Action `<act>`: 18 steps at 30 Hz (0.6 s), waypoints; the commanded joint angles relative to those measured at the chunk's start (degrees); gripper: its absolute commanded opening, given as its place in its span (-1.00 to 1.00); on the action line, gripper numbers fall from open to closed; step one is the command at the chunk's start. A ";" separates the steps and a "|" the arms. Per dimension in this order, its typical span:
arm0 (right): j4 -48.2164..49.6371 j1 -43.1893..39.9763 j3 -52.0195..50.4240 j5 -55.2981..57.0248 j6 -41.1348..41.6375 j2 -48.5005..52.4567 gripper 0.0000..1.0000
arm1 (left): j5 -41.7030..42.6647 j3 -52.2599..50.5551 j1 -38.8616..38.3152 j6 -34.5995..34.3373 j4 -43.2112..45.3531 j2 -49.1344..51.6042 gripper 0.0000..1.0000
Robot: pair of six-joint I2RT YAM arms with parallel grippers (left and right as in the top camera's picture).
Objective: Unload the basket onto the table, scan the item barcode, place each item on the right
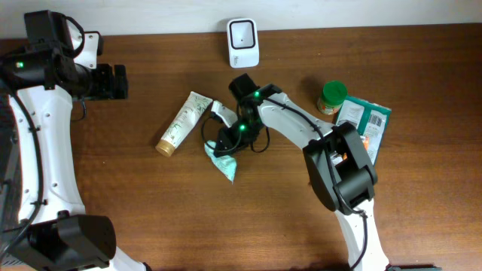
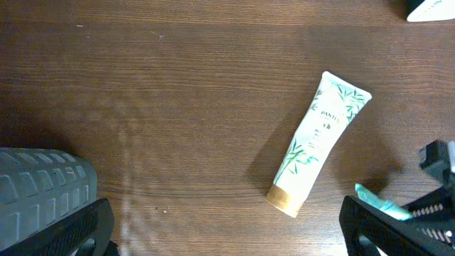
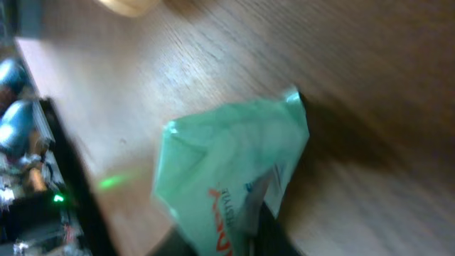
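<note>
Two things worry me from this position. At the upper left of the overhead view my left fingers (image 2: 43,188) stand wide open and hold nothing, well apart from everything, so I expect no trouble there. Left of centre, a white tube (image 1: 183,123) lies on the tabletop (image 1: 135,211) just beside the work, and a sideways sweep could knock it or drag it along.

At centre is the green pouch (image 1: 225,164), which I take to be the item to scan. It hangs just above the wood with my right fingers (image 1: 224,140) over its upper end. The wrist view is blurred, and I cannot tell how firmly they are closed on the pouch. A soft, crumpled pouch pinched by one edge could slip out on the lift. It could also sag so that its barcode folds away, and I see no barcode from here.

The scanner (image 1: 243,41) sits at top centre. Further right, a green-lidded jar (image 1: 331,96) and a teal box (image 1: 364,120) lie near the right arm, and a careless swing could clip them.
</note>
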 commanded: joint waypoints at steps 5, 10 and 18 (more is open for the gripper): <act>-4.55 -9.25 4.85 20.79 1.33 -0.57 0.03 | 0.24 0.52 0.15 0.74 -0.09 -0.92 0.98; -13.27 1.03 14.82 21.86 -8.04 -0.55 -0.92 | 0.24 0.52 0.15 0.74 -0.09 -0.92 0.98; -9.97 14.12 14.71 32.65 -12.20 6.03 -0.91 | 0.24 0.52 0.15 0.74 -0.09 -0.92 0.98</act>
